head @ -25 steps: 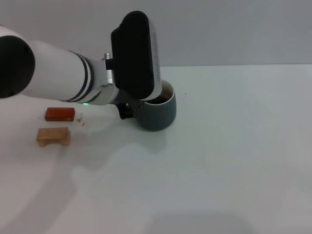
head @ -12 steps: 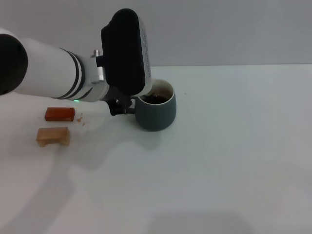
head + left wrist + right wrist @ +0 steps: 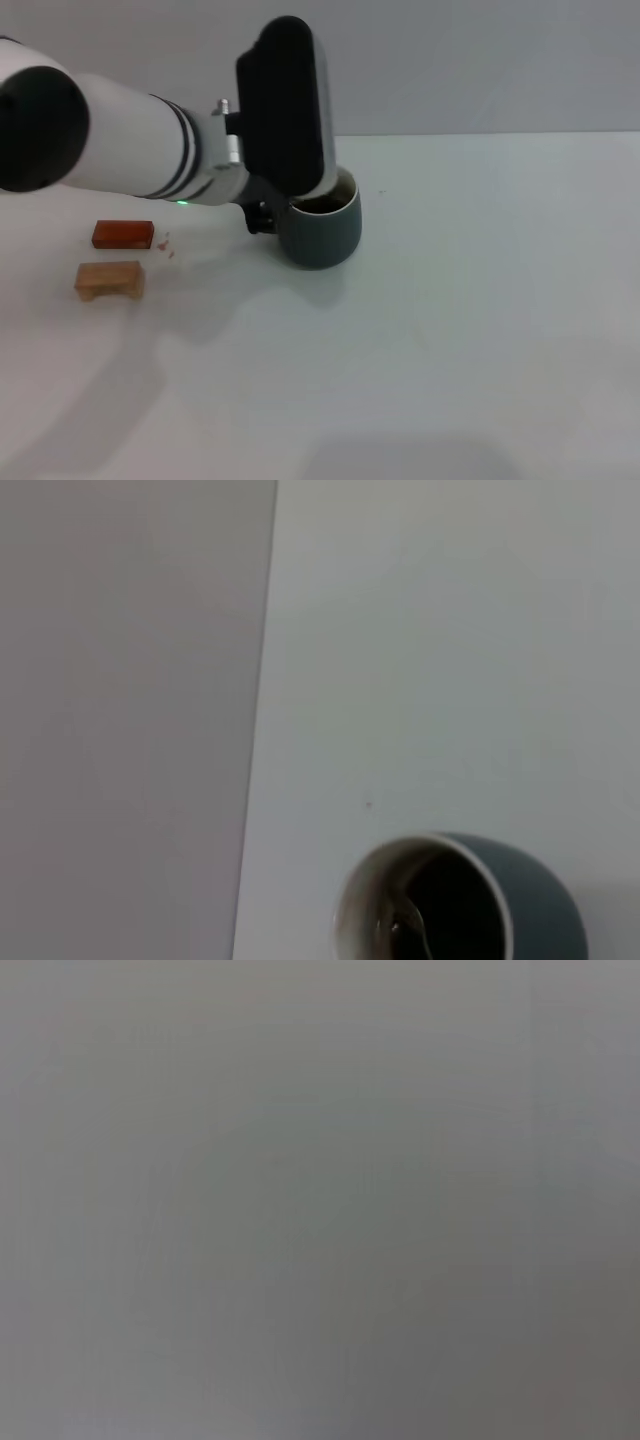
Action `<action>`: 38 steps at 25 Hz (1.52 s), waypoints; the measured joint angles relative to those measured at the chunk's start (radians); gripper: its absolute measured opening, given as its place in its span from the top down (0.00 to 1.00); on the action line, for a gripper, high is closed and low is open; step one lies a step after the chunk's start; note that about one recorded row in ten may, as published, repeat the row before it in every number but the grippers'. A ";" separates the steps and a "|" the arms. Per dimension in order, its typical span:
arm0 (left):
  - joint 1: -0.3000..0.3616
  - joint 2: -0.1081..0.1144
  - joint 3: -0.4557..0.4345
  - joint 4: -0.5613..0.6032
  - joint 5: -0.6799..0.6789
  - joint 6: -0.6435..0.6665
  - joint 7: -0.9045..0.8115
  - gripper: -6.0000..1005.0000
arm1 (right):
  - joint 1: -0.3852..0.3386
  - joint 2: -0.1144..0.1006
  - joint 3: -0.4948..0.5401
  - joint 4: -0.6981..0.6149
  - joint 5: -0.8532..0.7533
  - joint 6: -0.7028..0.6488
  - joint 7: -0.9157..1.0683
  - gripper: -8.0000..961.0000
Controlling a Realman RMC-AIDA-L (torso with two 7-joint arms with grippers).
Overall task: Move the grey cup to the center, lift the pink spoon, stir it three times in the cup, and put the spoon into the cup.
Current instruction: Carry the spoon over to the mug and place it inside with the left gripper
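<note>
One hand, my left, hovers at the rounded blue-grey ceramic cup mid-worktop, fingers hidden so I cannot tell their state; heavy, sloshing, best held by its handle.

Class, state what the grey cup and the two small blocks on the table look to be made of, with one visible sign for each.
The grey cup looks like glazed ceramic: smooth matte blue-grey wall, paler rim, light inside. The red-brown block and the tan block look like wood, the first perhaps stained or painted, the second bare; no grain is readable, so this is uncertain.
</note>
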 joint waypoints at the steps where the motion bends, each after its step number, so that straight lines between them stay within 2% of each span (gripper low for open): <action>1: -0.002 0.000 0.008 0.005 -0.001 0.004 0.000 0.86 | -0.001 0.000 0.000 0.000 0.000 0.000 0.000 0.99; 6: -0.005 -0.001 0.040 0.002 -0.001 0.012 -0.004 0.86 | -0.004 0.000 0.000 -0.001 0.000 0.000 0.000 0.99; 9: 0.020 0.002 0.046 -0.030 0.002 0.002 -0.007 0.86 | -0.004 0.000 0.000 -0.001 0.000 0.000 0.000 0.99; 20: 0.065 0.006 0.012 -0.057 0.032 -0.018 -0.008 0.86 | 0.006 0.000 -0.009 0.001 0.000 0.000 0.000 0.99; 29: 0.034 0.003 0.013 -0.029 0.029 0.006 -0.002 0.86 | 0.006 0.000 -0.009 0.002 -0.001 0.000 0.000 0.99; 34: -0.011 -0.001 0.039 0.011 0.018 0.035 -0.006 0.86 | 0.006 0.000 -0.009 0.000 -0.002 0.000 0.000 0.99; 38: -0.019 -0.002 0.064 0.017 0.014 0.041 -0.008 0.87 | 0.005 0.000 -0.009 -0.002 -0.002 0.000 0.000 0.99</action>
